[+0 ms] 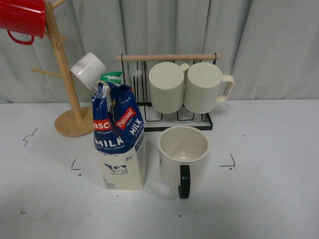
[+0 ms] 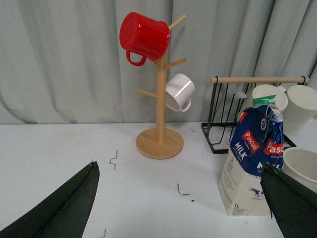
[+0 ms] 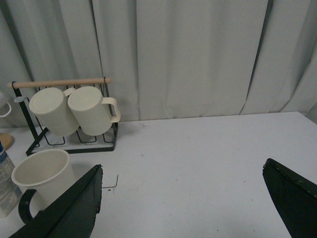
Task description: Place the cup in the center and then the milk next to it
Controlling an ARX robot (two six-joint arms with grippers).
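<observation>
In the front view the milk [image 1: 119, 142] stands lower left of middle with the cup [image 1: 183, 152] just right of it, both between the corner marks, while my left gripper [image 2: 181, 208] and right gripper [image 3: 188, 208] gape wide, holding nothing.

Cup [image 1: 183, 152] upright inside the center [image 1: 219, 149] (handle forward), milk [image 1: 119, 142] just beside it

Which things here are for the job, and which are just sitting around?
For the job: cup, milk, center.
Just sitting around: red mug, small white mug, wooden mug tree, two ribbed mugs, black rack.
</observation>
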